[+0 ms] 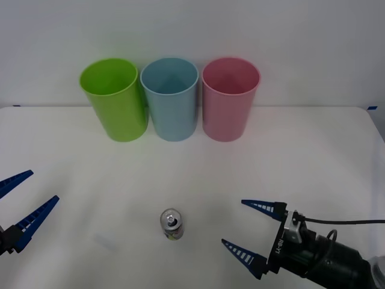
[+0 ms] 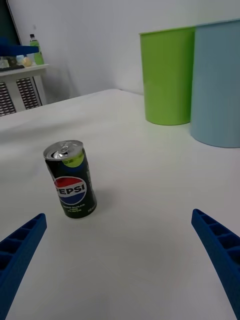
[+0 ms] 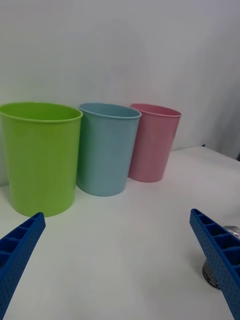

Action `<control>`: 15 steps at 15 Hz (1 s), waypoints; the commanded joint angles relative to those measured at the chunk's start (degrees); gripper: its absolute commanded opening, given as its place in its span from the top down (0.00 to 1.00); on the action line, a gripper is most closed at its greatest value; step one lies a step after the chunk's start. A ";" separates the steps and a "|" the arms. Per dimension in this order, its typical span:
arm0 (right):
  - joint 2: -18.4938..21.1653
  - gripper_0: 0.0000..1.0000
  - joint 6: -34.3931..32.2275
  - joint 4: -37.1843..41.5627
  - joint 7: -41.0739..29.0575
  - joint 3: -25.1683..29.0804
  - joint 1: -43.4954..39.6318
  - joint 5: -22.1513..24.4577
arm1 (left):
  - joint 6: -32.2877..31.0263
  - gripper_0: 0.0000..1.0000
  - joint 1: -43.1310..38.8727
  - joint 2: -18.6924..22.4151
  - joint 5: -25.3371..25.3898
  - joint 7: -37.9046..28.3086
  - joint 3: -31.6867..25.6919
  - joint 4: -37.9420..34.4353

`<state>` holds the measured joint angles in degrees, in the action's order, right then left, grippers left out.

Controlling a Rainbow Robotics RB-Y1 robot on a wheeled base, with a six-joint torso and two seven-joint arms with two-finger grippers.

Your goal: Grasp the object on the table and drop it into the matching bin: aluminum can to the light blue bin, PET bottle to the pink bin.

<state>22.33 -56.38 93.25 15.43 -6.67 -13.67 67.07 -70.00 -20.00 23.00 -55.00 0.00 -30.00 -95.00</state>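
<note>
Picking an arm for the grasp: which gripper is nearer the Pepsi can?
Right. The right gripper, open, sits just beside the Pepsi can; the left gripper, open, is farther off at the table's edge.

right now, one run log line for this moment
can upright on table, ungrasped | right gripper open, beside can | left gripper open, idle at left | light blue bin behind

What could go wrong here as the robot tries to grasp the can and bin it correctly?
1. The aluminum can stands upright and alone on the table; the open right claw beside it could nudge it over, and it may roll.
2. The light blue bin sits tight between the lime green bin and the pink bin, so an off-centre drop could land wrongly.
</note>
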 commanded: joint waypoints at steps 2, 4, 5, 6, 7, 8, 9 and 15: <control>0.00 0.00 4.61 -0.08 1.18 -5.45 1.72 -0.01 | 0.00 0.00 0.00 0.00 0.00 0.00 0.00 0.00; 0.00 0.00 6.55 -1.67 1.88 -8.36 3.65 0.08 | 0.00 0.00 0.00 0.00 0.00 0.00 0.00 0.00; -0.27 0.00 6.81 -2.90 2.24 -9.32 4.89 -0.01 | 0.00 0.00 0.00 0.00 0.00 0.00 0.00 0.00; -0.88 0.00 6.81 -4.39 2.59 -10.03 5.94 -0.01 | 0.00 0.00 0.00 0.00 0.00 0.00 0.00 0.00; -1.41 0.00 6.90 -5.62 3.12 -10.90 7.17 -0.01 | 0.00 0.00 0.00 0.00 0.00 0.00 0.00 0.00; -1.67 0.00 7.07 -6.24 3.38 -11.61 7.87 -0.01 | 0.00 0.00 0.00 0.00 0.00 0.00 0.00 0.00; -1.94 0.00 7.51 -6.68 3.64 -12.40 8.66 0.08 | 0.00 0.00 0.00 0.00 0.00 0.00 0.00 0.00; -5.28 0.00 9.71 -13.18 5.40 -16.09 14.38 0.96 | 0.00 0.00 0.00 0.00 0.00 0.00 0.00 0.00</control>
<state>17.62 -46.72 80.97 20.63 -22.68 0.05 67.55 -70.00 -20.00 23.00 -55.00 0.00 -30.00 -95.00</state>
